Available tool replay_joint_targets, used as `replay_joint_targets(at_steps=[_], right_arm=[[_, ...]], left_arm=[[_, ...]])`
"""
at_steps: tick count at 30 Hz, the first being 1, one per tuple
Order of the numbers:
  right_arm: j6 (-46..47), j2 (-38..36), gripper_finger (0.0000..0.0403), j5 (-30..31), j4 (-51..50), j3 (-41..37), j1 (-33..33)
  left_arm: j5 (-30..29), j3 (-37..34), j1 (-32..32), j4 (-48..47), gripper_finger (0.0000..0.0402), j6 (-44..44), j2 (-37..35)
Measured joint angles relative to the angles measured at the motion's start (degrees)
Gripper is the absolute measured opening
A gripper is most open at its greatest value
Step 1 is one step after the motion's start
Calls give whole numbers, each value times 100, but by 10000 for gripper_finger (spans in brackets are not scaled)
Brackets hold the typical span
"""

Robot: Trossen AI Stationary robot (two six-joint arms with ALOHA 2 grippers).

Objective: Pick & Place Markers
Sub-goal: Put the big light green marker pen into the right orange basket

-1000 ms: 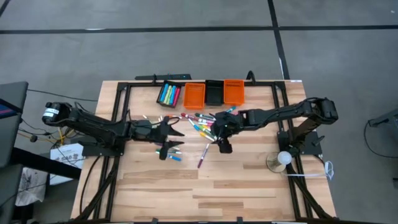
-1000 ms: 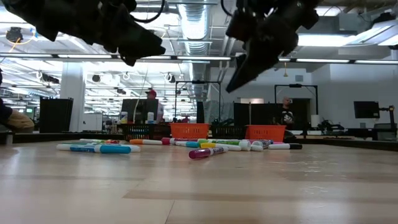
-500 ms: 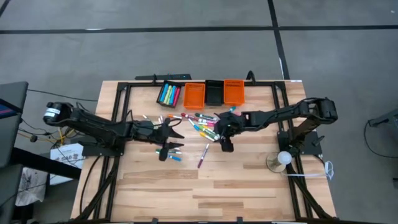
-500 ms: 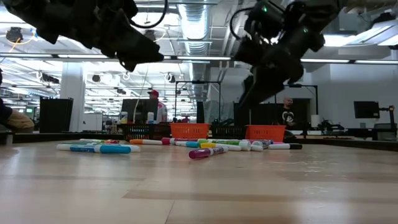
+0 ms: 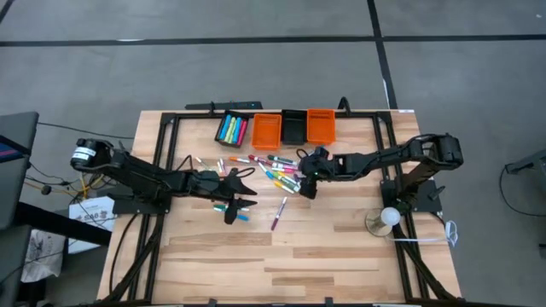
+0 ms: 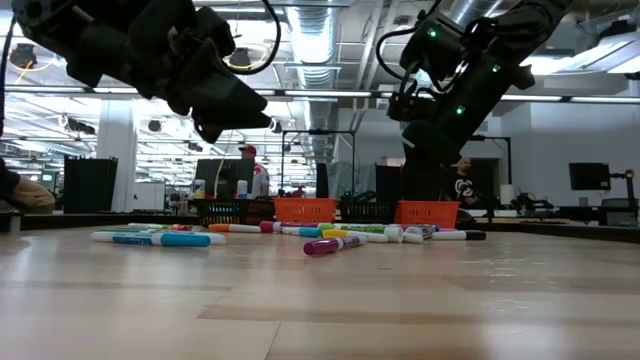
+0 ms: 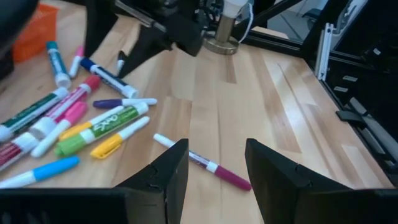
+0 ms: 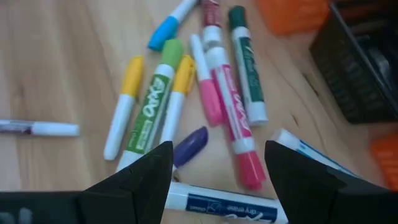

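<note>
Left claw (image 5: pixel 232 203) open and empty above two stray markers; right claw (image 5: pixel 305 182) open and empty over the main scatter of markers (image 5: pixel 271 168) mid-worktop (image 5: pixel 341 247). Bins, left to right: black bin (image 5: pixel 231 129) holding several markers; orange bin (image 5: pixel 266 130), second black bin (image 5: pixel 294 127) and second orange bin (image 5: pixel 321 125) apparently empty. Most sorting seems undone.

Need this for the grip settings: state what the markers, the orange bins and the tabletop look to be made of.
Markers: likely smooth plastic, glossy barrels with printed labels and coloured caps. Orange bins: probably moulded plastic, uniform bright colour, thin walls. Tabletop: wood planks, visible grain and seams, light sheen, possibly sealed.
</note>
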Motion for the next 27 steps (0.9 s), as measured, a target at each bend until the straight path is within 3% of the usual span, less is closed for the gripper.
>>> replay_joint_targets(at_steps=[12, 27], right_arm=[[448, 0, 244, 2, 94, -4, 232], [-5, 2, 244, 1, 806, -7, 533]], left_arm=[[1, 0, -279, 290, 155, -7, 180], [-1, 0, -294, 343, 155, 16, 178]])
